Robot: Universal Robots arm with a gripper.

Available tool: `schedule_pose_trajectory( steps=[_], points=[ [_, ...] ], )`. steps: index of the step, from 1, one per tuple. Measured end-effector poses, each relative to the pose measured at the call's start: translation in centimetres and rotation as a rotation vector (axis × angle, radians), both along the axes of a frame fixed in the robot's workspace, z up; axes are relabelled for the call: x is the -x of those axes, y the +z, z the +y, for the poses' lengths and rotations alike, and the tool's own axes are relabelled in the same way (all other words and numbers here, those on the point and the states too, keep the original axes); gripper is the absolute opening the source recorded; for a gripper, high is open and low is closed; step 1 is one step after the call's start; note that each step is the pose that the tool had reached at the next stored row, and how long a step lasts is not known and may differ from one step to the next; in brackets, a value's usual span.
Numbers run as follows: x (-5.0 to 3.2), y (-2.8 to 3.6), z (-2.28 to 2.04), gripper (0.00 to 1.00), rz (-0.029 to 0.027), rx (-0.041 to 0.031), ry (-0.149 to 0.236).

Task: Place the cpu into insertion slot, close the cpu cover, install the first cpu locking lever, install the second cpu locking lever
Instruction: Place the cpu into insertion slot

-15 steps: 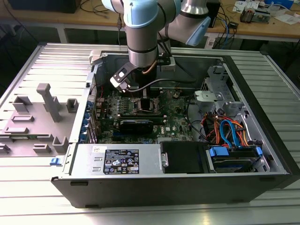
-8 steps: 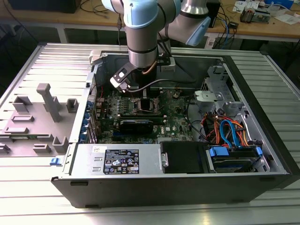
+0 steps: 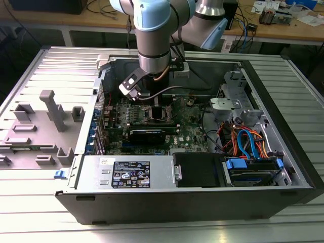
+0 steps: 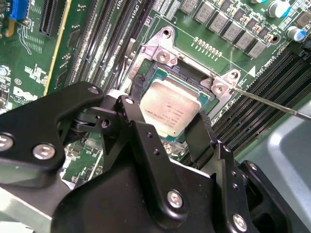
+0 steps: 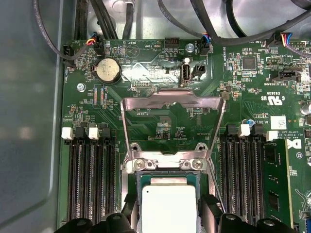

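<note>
The cpu (image 5: 168,208) (image 4: 174,109), a silvery square chip, lies flat in the insertion slot (image 5: 167,175) (image 4: 190,74) on the green motherboard (image 3: 195,132). My gripper (image 5: 168,212) (image 4: 167,116) (image 3: 156,109) reaches straight down over it. Its black fingers (image 5: 210,209) (image 4: 198,130) flank two opposite edges of the chip, not shut on it. The cpu cover (image 5: 172,99), a thin silver frame, stands tilted open beyond the slot, hinged at the screwed bracket (image 5: 167,164). A thin metal locking lever (image 4: 272,104) sticks out free beside the slot.
Long black memory slots (image 5: 92,179) (image 5: 240,170) flank the socket, with a module (image 5: 274,184) seated at one side. A coin battery (image 5: 107,70) and black cables (image 5: 214,29) lie beyond the cover. The case walls, power supply (image 3: 126,173) and drive cables (image 3: 248,142) surround the board.
</note>
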State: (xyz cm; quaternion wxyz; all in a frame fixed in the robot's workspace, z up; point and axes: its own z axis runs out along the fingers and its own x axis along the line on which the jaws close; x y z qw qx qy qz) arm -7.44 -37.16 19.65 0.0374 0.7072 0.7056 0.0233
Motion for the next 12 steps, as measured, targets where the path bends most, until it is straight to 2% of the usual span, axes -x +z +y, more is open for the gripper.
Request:
schedule_pose_trajectory(
  steps=[7,12],
  points=[
    [0.0,0.55,-0.01,0.62,0.0016,-0.0004,0.0],
    [-0.01,1.38,-0.01,0.62,0.0088,-0.0005,0.0]
  ],
)
